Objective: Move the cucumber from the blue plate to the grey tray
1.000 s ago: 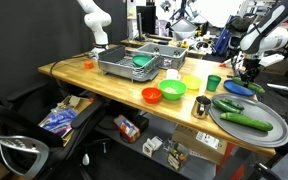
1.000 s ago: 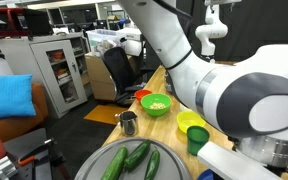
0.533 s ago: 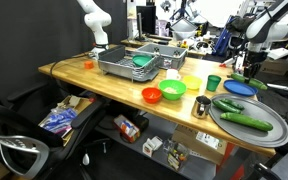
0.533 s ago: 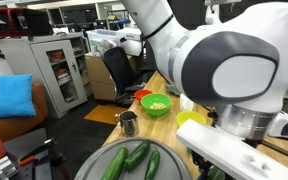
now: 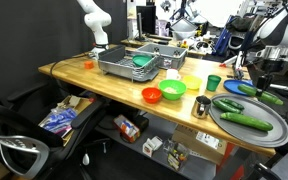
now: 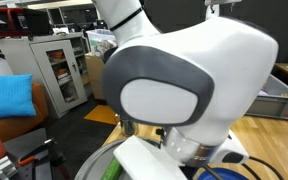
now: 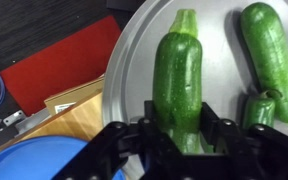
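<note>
Close in, wrist view: gripper (image 7: 184,133) enters from the bottom edge, its black fingers (image 7: 149,135) set narrow on either side of the cucumber (image 7: 179,75) and apparently pinching it near the middle. The cucumber runs up the middle of the frame, over the grey tray (image 7: 224,50). It hangs above the tray and does not yet rest on it.

Lower left corner: a slice of the blue plate (image 7: 39,160), bare where it shows. Wooden table edge (image 7: 79,110) sits between the plate and the tray rim.

Farther up, right side: a thicker cucumber (image 7: 271,55) lies on the tray, with a short green piece (image 7: 259,108) below it that is partly behind a finger, so its identity is unclear.

Risks, as judged:
- The grip is near the middle only, so either end could sag or swing.
- A release from height could let it roll, since the tray rim is low.
- The neighbouring cucumber is near, so it could land on or against that.
- The left rim is just beside it, so a drift that way could put it back on the table.

In an exterior view the gripper (image 5: 257,88) is over the tray's (image 5: 276,128) far side at the right edge, too small to read the grip. In an exterior view the white arm housing (image 6: 184,90) fills the frame and hides most of the tray and plate
</note>
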Controlling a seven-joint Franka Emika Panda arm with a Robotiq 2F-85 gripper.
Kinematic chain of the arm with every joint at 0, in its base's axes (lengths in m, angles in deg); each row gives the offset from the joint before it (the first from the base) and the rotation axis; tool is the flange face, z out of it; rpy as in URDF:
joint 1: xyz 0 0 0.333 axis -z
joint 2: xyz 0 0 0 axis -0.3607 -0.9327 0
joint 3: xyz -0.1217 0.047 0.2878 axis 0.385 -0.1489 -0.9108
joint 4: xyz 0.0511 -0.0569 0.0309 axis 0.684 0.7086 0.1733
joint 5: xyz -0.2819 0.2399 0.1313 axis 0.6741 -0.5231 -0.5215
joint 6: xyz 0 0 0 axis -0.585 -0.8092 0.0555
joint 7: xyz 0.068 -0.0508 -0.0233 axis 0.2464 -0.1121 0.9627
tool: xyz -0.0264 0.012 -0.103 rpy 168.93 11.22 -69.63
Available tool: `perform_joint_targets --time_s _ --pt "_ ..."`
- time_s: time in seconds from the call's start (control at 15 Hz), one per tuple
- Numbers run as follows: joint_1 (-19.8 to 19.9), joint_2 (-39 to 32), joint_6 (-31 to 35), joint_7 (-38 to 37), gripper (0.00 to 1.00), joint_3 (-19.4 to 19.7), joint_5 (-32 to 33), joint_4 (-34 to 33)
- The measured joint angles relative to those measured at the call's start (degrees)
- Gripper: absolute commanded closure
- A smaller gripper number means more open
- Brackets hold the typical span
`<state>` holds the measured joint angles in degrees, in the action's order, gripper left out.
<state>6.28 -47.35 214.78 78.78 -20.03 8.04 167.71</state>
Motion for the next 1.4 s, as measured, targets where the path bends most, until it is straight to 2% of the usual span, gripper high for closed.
perform_joint_targets --time_s 0.2,0.53,1.0,1.2,1.4 --pt "0.84 2.26 0.02 6.57 0.79 0.07 -4.29 5.03" --pt "0.89 2.84 -0.27 14.56 0.79 0.21 -6.06 8.98" --pt "0.71 2.24 -5.20 15.03 0.79 0.77 -8.14 6.79" --pt "0.71 0.52 -10.74 14.20 0.79 1.15 -10.10 3.55" --pt "0.70 -2.27 -15.63 10.17 0.79 1.62 -12.50 -0.81"
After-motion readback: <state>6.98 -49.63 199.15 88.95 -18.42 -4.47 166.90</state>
